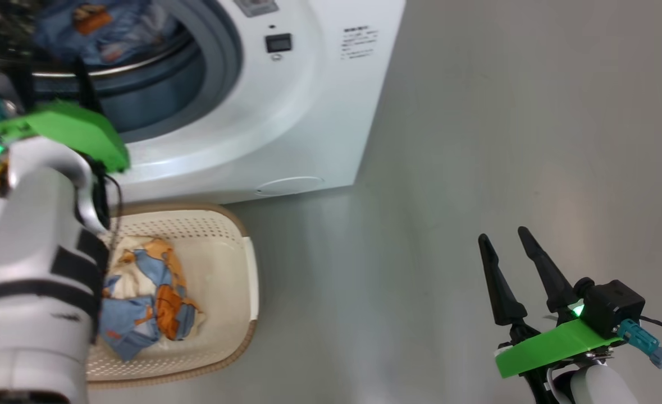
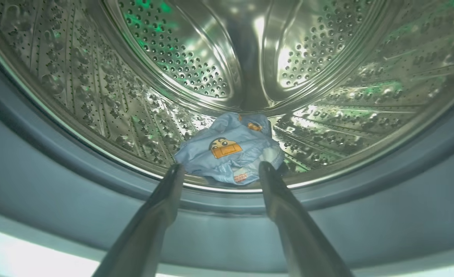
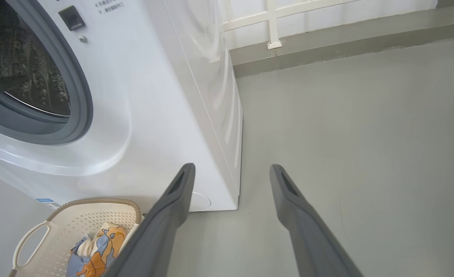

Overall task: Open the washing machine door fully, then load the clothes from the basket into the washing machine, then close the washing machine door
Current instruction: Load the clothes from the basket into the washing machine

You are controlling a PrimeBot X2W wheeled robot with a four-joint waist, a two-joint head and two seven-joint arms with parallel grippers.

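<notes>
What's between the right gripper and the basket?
Only bare grey floor. In the head view, nothing lies on the stretch from the basket rim to the right gripper, which stands open with nothing between its fingers.

Basket (image 1: 250,280) left half hidden behind pale forearm (image 1: 33,280), clothes (image 1: 151,303) in it partly covered, washing machine (image 1: 319,112) cut off by the upper edge, label print (image 1: 359,43) too small to be read
</notes>
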